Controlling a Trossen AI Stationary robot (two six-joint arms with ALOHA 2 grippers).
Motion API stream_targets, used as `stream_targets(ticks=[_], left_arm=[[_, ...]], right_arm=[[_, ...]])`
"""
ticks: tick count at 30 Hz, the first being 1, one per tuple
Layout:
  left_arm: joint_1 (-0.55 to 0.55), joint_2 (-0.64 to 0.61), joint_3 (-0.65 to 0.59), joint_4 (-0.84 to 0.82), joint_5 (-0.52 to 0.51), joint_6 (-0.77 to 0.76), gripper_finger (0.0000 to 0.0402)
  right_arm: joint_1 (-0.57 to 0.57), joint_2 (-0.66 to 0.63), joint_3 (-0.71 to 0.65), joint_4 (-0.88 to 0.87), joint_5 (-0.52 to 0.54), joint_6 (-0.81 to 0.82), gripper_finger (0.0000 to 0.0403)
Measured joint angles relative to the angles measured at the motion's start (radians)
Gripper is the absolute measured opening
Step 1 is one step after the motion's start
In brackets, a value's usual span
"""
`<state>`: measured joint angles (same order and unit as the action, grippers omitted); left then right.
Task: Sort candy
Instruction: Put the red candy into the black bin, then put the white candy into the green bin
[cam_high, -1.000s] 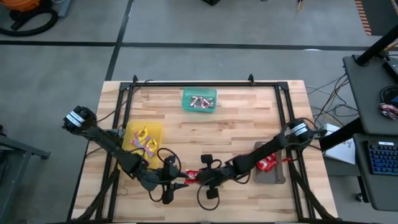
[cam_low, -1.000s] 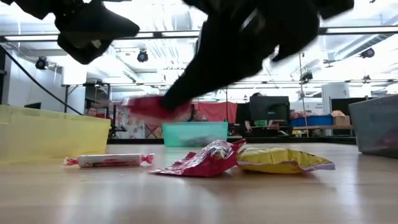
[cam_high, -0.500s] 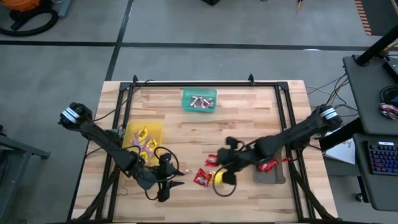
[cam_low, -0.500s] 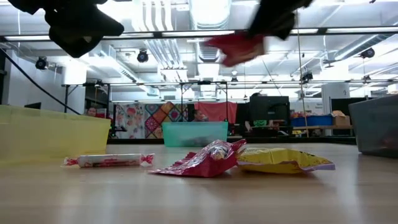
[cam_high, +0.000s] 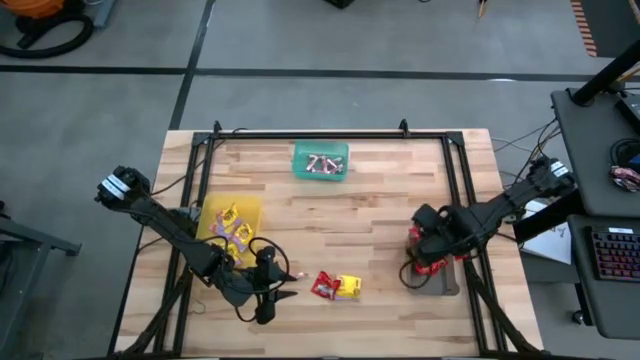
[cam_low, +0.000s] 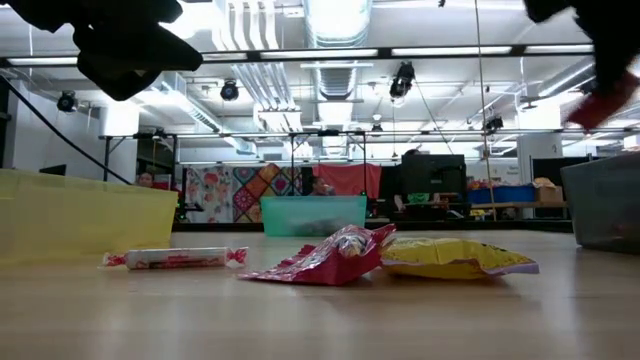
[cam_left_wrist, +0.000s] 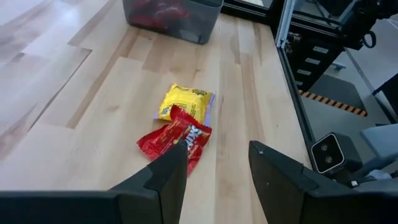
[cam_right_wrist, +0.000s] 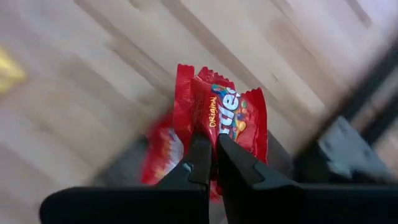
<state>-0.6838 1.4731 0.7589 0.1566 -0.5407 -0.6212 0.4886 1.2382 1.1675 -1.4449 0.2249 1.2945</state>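
Wooden counter (cam_high: 330, 215): my right tool (cam_right_wrist: 208, 163) is clamped on a red packet's (cam_right_wrist: 231, 118) edge above the grey tray (cam_high: 440, 281), light, crinkly, slippery film, so I pinch seams; left tool (cam_left_wrist: 214, 165) apart near the leftover pair.

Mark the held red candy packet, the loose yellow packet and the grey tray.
Shiny red candy packet (cam_right_wrist: 227, 118): right wrist view, printed face.
Yellow candy packet (cam_left_wrist: 185, 101): left wrist view, centre.
Grey plastic tray (cam_high: 437, 286): high view, near wall.

Two packets (cam_high: 336, 287) lie touching between the trays (cam_high: 229, 221).
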Motion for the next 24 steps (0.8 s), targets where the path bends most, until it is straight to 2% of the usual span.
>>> stream_targets(ticks=[6, 12, 18, 24], left_arm=[[0.0, 0.0, 0.0, -0.001, 0.0, 0.001, 0.0155], [0.0, 0.0, 0.0, -0.001, 0.0, 0.0, 0.0155], [0.0, 0.001, 0.0, -0.001, -0.001, -0.01, 0.0155], [0.0, 0.001, 0.0, 0.0, -0.003, -0.002, 0.0155]], right_arm=[[0.049, -0.028, -0.152, 0.077, -0.03, 0.11, 0.0021], [0.048, -0.026, -0.24, 0.142, -0.068, 0.12, 0.0081], [0.048, -0.026, -0.227, 0.15, -0.053, 0.099, 0.0142], [0.048, -0.026, -0.158, 0.179, 0.087, 0.042, 0.017]])
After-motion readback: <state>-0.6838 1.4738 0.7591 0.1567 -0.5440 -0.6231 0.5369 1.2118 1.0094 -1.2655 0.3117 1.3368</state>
